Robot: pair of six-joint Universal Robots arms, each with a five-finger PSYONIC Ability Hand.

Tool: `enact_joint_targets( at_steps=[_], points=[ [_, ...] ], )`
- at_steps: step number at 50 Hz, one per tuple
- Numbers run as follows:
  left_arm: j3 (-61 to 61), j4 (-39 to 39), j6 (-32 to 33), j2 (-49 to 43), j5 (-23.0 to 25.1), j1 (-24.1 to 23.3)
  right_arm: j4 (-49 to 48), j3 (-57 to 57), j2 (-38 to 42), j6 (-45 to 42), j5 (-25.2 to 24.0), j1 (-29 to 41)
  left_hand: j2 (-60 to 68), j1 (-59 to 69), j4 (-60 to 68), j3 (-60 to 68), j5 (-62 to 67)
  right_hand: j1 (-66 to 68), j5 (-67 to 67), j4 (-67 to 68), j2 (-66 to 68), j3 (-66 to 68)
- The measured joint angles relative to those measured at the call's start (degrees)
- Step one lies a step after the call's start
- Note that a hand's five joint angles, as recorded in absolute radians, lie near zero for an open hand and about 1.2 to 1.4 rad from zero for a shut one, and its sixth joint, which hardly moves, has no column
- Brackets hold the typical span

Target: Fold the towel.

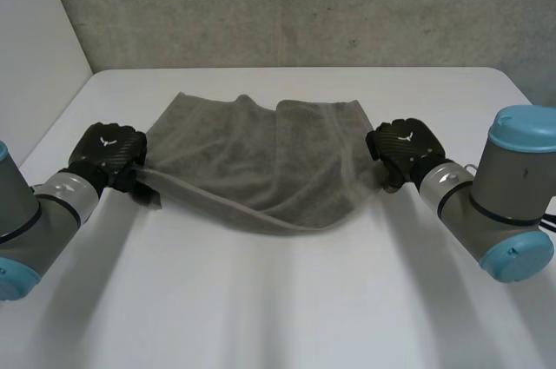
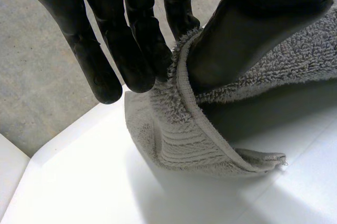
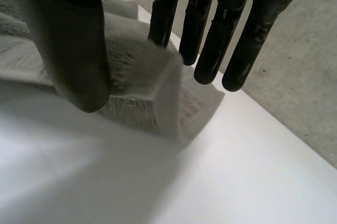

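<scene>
The left hand (image 1: 109,150) pinches thumb to fingers, the right hand is open, arms spread.

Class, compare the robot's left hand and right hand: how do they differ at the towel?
The left hand pinches the towel at its left end; the right hand is open at its right end. A corner droops past the left hand's thumb to the table; at the right hand's thumb the cloth is bunched. Only the left hand pinches thumb against finger.

no words or numbers can be read. the left hand (image 1: 106,150) bears a small white winged mark (image 1: 107,138) on its back, and the right hand (image 1: 407,147) bears the same.
</scene>
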Motion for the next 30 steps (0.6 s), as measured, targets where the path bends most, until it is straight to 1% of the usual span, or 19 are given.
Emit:
enact_joint_targets(
  at_steps=[18, 20, 21, 22, 24, 26, 30],
  points=[
    [-0.88, -0.06, 0.0, 0.07, 0.17, -0.45, -1.4, 1.0, 5.83, -1.65, 0.35, 0.76, 0.0, 0.0, 0.0, 0.0, 0.0, 0.04, -0.17, 0.05, 0.05, -0.08],
    [-0.91, -0.06, 0.0, 0.07, 0.18, -0.44, -1.66, 1.03, 5.87, -1.78, 0.38, 0.76, 0.0, 0.0, 0.0, 0.0, 0.0, 4.71, 5.61, 4.62, 4.5, 4.61],
    [-0.93, -0.06, 0.0, 0.07, 0.18, -0.43, -1.86, 1.06, 5.83, -1.86, 0.38, 0.76, 0.0, 0.0, 0.0, 0.0, 0.0, 12.68, 12.99, 11.54, 11.54, 11.6],
    [-0.92, -0.06, 0.0, 0.07, 0.18, -0.42, -1.95, 1.06, 5.81, -1.88, 0.39, 0.76, 0.0, 0.0, 0.0, 0.0, 0.0, 15.78, 16.21, 14.62, 15.58, 15.51],
    [-0.93, -0.06, 0.0, 0.08, 0.19, -0.4, -2.16, 1.09, 5.67, -1.91, 0.38, 0.75, 0.0, 0.0, 0.0, 0.0, 0.0, 28.91, 29.13, 27.29, 28.51, 27.09],
    [-0.93, -0.06, 0.01, 0.11, 0.19, -0.34, -2.33, 1.08, 5.13, -1.92, 0.36, 0.71, 0.0, 0.0, 0.0, 0.0, 0.0, 35.1, 36.54, 34.72, 33.8, 33.35],
    [-0.84, -0.06, 0.0, 0.23, 0.14, -0.21, -2.11, 1.03, 3.16, -1.85, 0.44, 0.65, 0.0, 0.0, 0.0, 0.0, 0.0, 35.11, 36.75, 35.14, 33.8, 33.52]
  ],
)
